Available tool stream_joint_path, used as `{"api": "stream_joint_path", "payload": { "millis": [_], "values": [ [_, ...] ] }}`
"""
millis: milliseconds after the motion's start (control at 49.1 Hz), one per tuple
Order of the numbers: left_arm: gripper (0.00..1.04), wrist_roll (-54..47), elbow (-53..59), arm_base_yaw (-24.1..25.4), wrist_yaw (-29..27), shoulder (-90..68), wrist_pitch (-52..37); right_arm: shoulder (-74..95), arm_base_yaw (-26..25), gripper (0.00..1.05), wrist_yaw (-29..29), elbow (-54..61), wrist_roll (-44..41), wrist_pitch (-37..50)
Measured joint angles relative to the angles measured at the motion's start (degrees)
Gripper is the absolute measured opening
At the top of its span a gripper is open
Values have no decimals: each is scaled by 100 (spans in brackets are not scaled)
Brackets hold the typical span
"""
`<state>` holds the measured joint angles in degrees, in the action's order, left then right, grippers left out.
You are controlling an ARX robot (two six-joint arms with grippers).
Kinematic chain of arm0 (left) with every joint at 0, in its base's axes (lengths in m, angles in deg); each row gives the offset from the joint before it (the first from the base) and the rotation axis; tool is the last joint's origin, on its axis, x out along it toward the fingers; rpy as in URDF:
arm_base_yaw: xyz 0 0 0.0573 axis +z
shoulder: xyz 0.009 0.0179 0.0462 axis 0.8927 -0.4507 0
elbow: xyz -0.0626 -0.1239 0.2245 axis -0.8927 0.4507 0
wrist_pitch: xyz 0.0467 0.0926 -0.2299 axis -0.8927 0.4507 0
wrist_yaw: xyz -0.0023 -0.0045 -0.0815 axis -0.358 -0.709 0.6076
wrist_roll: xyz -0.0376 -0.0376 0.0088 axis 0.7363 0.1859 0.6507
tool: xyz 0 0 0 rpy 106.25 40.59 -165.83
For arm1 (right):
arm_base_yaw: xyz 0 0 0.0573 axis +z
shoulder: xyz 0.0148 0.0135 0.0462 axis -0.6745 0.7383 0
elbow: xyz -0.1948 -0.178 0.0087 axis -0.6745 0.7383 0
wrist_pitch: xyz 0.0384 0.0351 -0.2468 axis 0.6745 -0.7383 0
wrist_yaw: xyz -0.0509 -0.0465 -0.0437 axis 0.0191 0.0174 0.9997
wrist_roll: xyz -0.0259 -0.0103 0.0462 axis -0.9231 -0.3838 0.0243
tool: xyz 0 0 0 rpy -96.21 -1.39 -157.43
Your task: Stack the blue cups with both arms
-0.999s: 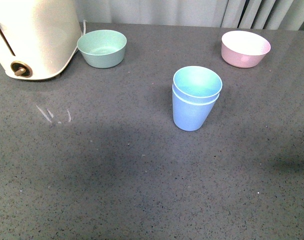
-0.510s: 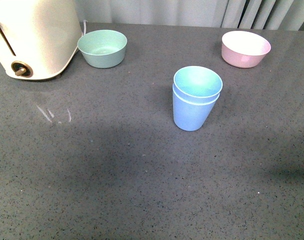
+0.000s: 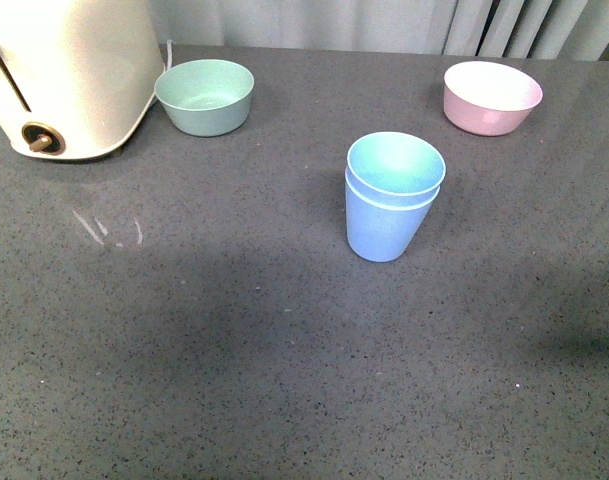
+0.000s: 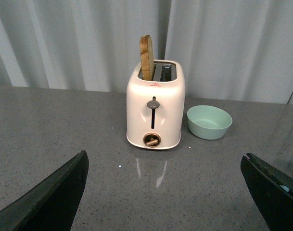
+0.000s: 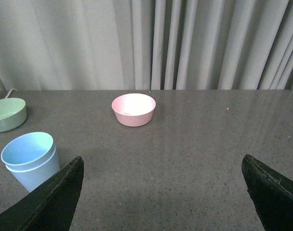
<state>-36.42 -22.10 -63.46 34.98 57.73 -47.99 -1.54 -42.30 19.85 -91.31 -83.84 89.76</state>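
A cream toaster (image 3: pixel 69 75) is sitting far left on the grey surface (image 3: pixel 234 350), a mint-green bowl (image 3: pixel 204 96) just beside it. The blue cups (image 3: pixel 392 196) are standing nested mid-surface, untouched. A pink bowl (image 3: pixel 491 97) is lying far right. The left gripper (image 4: pixel 165 192) and right gripper (image 5: pixel 163 192) are both hanging spread apart, empty.

Front view looks down on the table (image 3: pixel 234 340); wrist views sit low (both share its mint-green bowl).
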Motion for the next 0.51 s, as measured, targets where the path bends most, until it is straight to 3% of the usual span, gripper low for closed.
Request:
{"api": "stream_joint_path", "payload": {
  "millis": [510],
  "values": [
    [96, 0, 0, 0, 0, 0, 0, 0, 0, 96, 0, 0, 0, 0]
  ]
}}
